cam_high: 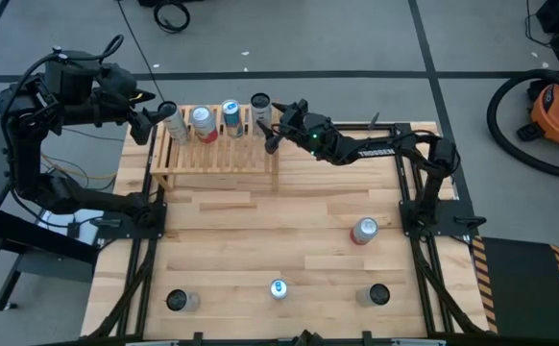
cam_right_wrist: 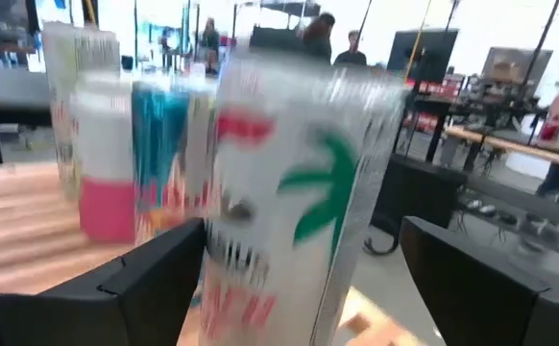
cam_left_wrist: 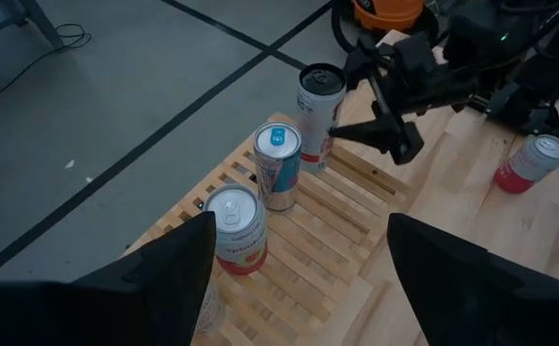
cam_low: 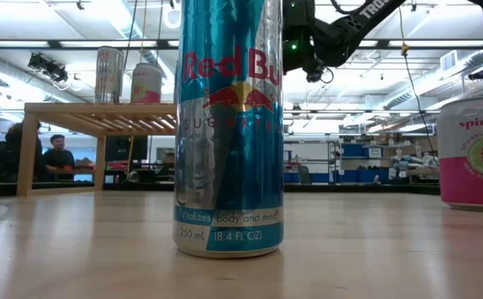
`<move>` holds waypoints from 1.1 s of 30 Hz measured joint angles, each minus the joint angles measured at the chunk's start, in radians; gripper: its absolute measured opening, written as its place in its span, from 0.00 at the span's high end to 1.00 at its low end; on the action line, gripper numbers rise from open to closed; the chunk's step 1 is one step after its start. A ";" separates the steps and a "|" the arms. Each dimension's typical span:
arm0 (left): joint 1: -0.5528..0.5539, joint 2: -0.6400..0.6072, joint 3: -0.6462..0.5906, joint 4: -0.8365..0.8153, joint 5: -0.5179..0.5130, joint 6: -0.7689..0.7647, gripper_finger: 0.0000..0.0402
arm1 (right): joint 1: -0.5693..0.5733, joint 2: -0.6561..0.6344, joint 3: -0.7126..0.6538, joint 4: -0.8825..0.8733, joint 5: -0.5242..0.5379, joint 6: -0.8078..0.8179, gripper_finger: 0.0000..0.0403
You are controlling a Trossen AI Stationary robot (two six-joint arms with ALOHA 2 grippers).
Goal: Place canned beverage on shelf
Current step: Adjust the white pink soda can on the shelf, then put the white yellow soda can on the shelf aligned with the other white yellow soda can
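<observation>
Right gripper (cam_high: pixel 272 123) fingers apart around white can (cam_high: pixel 260 108) on shelf (cam_high: pixel 217 159), not clamped; left gripper (cam_high: pixel 155 120) open, empty, at shelf's left end

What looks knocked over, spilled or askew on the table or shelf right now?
Nothing stands out. Four cans stand upright in a row on the shelf, including the white can in front of the open right gripper. The four cans left on the table also stand upright, with no spill visible.
</observation>
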 joint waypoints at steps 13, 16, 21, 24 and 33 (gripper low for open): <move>0.000 0.000 0.000 0.000 0.000 0.000 0.23 | 0.029 -0.101 0.000 -0.034 0.000 -0.001 0.10; 0.000 0.000 0.000 -0.003 0.000 0.000 0.23 | 0.046 -0.143 0.000 -0.056 0.000 -0.028 0.10; 0.000 -0.001 -0.004 -0.025 0.000 0.000 0.23 | 0.089 -0.270 0.000 -0.205 0.000 -0.103 0.10; 0.000 -0.002 -0.005 -0.026 0.000 0.001 0.23 | 0.117 -0.370 0.000 -0.311 0.006 -0.100 0.10; 0.000 -0.002 -0.005 -0.026 -0.001 0.021 0.23 | 0.180 -0.580 0.001 -0.566 0.049 -0.134 0.05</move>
